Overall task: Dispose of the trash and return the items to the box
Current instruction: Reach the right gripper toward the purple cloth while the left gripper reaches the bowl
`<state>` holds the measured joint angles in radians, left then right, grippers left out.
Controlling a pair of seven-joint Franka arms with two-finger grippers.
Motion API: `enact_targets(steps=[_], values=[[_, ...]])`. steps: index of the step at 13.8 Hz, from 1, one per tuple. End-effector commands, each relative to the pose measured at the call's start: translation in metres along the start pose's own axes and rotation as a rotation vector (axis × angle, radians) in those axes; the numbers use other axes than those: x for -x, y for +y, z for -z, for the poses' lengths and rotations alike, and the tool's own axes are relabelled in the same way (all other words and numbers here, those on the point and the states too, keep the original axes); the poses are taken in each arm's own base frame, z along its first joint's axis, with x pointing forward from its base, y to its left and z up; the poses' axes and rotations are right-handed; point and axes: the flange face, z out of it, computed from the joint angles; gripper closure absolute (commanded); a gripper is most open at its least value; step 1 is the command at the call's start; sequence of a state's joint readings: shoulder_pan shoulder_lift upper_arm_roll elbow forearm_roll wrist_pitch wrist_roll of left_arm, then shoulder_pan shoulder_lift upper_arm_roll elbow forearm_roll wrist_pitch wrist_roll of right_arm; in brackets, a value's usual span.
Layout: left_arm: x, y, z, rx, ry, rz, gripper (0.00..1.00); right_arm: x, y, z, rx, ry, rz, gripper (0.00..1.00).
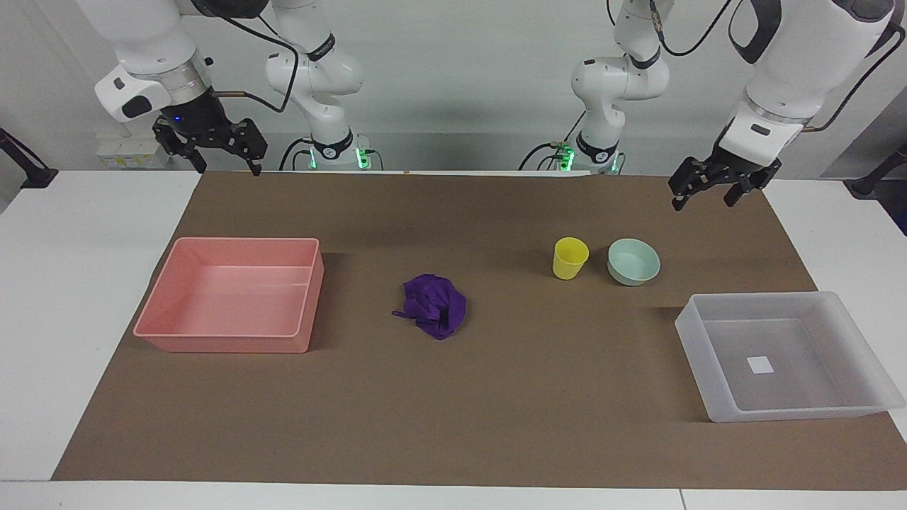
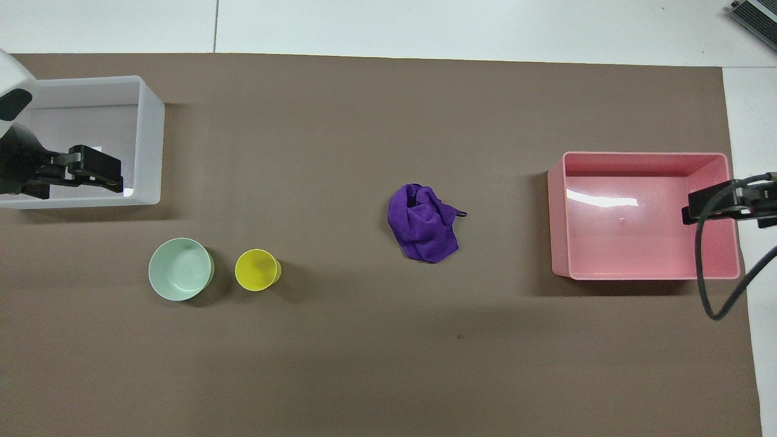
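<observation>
Waiting: left gripper (image 1: 705, 193), right gripper (image 1: 228, 156), jaws seemingly apart, empty | purple wad (image 1: 434, 305) between trays

- The facing camera sits high across the table (image 1: 42, 297), looking back toward both robot bases along the table's upper edge in its view.
- The overhead camera hangs above the robots' end, looking forward and steeply down.
- The overhead sits closer, cropping the brown mat (image 2: 364, 364) at its edges.
- Both share the mat, seen half a turn apart.
</observation>
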<state>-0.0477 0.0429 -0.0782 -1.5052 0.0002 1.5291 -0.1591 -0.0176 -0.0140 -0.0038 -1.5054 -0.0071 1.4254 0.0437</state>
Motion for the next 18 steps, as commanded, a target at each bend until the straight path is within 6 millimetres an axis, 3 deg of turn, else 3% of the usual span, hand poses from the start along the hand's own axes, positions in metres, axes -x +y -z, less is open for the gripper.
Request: enact_targets(steps=[1, 8, 10, 12, 13, 15, 18], values=[[0.004, 0.001, 0.003, 0.007, -0.014, -0.005, 0.0, 0.002, 0.002, 0.0, 0.011, 0.011, -0.019, 0.0], [0.004, -0.001, 0.004, 0.007, -0.011, 0.003, 0.0, 0.006, 0.002, -0.008, -0.003, 0.001, -0.022, 0.0], [0.0, -0.008, -0.004, 0.012, -0.027, 0.012, 0.0, 0.011, -0.005, -0.022, -0.005, 0.035, -0.009, 0.0], [-0.006, -0.033, -0.018, 0.019, -0.059, 0.056, 0.0, 0.008, -0.015, -0.031, -0.007, 0.084, 0.012, 0.0], [-0.005, -0.044, -0.035, 0.014, -0.112, 0.076, 0.0, 0.004, -0.024, -0.041, -0.009, 0.121, 0.027, 0.0], [-0.004, -0.055, -0.06, 0.011, -0.179, 0.075, 0.0, -0.009, -0.067, -0.069, -0.016, 0.136, 0.027, 0.0], [0.004, -0.085, -0.147, 0.019, -0.294, 0.121, 0.0, -0.031, -0.139, -0.117, -0.038, 0.172, 0.015, 0.0]])
